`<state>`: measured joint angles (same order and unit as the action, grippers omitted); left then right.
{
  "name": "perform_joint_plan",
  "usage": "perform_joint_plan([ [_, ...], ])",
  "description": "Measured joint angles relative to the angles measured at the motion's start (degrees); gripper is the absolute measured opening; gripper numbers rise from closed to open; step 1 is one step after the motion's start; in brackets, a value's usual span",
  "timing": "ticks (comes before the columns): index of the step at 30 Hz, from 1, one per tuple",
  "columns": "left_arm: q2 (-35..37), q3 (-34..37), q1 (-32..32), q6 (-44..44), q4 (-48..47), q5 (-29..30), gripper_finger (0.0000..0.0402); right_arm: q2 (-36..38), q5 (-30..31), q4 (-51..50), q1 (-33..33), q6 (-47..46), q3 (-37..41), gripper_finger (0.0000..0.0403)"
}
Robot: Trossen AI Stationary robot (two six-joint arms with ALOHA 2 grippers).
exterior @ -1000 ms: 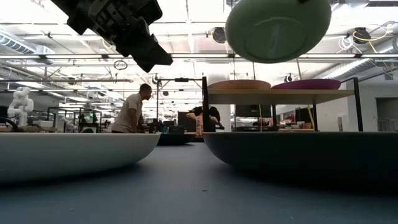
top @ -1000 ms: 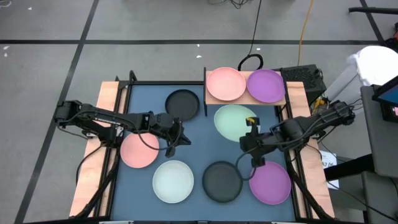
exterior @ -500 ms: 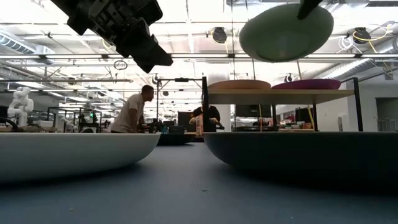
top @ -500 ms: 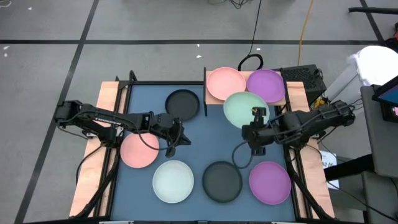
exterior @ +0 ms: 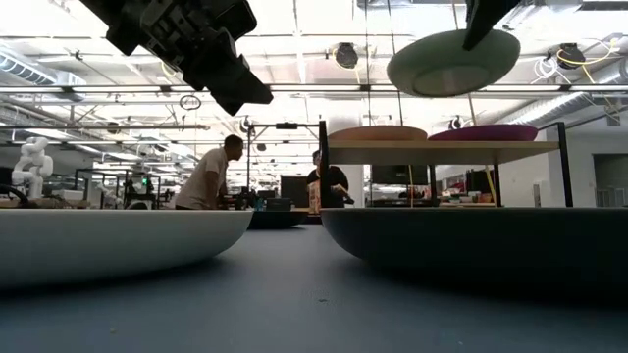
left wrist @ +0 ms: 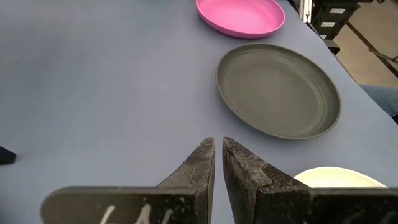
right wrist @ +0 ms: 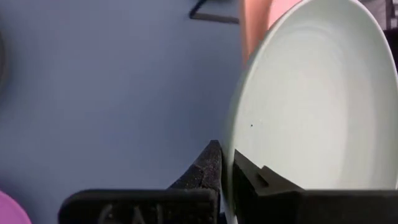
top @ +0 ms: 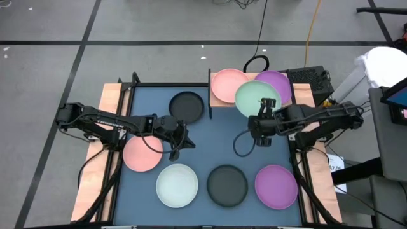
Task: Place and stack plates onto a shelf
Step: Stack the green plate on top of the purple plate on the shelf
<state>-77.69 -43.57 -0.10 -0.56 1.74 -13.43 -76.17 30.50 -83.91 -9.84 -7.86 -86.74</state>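
My right gripper is shut on the pale green plate, held in the air over the shelf, above the gap between a pink plate and a purple plate resting there. In the low view the green plate floats well above the shelf. My left gripper hovers shut over the blue table, beside the second pink plate. A whitish plate, two dark grey plates and a purple plate lie flat on the table. My right gripper pinches the green plate's rim on the plate's near side, one finger under the plate and the other inside its bowl. The fingers come from the table's near side. The plate is lifted clear, close to level, a little tilted.
Long wooden strips edge the blue surface on both sides. The shelf stands on thin dark legs at the far right of the table. A black cable loop hangs below the right arm. People stand in the room behind the table.
My right gripper has carried the green plate up and toward the table's far edge, from over the blue surface to above the shelf. The plate is still only a little tilted.
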Motion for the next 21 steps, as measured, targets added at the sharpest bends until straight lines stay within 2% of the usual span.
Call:
perform_joint_plan([
  [7,0.0,0.0,0.0,0.0,0.0,0.0,0.0035,0.9,1.3,-3.5,4.6,-0.3,0.0,0.0000],
  [21,0.0,0.0,0.0,0.5,-0.2,0.0,0.0035,4.2,1.1,-4.3,10.9,-1.9,0.0,0.0000],
])
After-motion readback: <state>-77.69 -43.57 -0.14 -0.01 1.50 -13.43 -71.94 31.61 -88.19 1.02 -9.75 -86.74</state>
